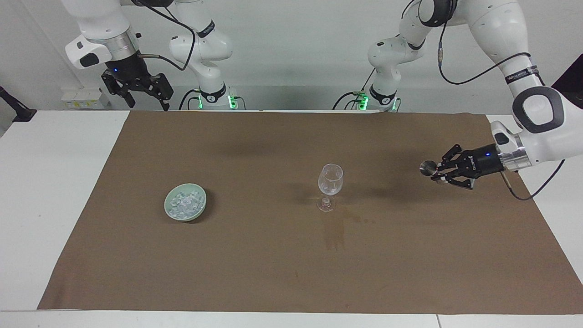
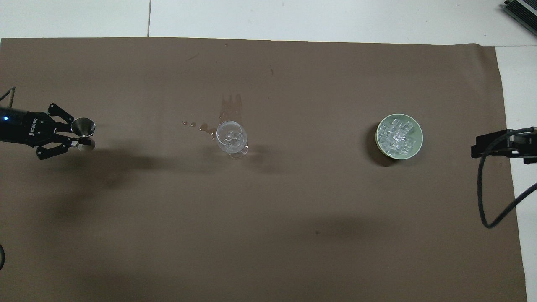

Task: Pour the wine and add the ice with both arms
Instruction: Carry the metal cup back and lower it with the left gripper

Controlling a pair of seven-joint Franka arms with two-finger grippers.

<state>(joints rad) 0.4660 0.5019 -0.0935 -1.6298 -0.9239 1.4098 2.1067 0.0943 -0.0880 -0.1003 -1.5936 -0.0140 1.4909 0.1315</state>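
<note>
Ice (image 1: 184, 203), glassy cubes, fills round pale-green bowl (image 1: 200, 209).

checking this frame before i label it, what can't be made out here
- Wine level in the glass: clear glass, too small in both views.
- Whether the metal jigger, held by the shut left gripper, has anything left in it: its inside is too small in either view.
- Right gripper, waiting open at the table edge: the overhead view's edge cuts it.
- Count of ice cubes in the green bowl: heaped together.

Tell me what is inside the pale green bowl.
The pale green bowl holds a heap of clear ice cubes. Whatever lies beneath that heap, including the bowl's bottom, is covered and cannot be seen.
</note>
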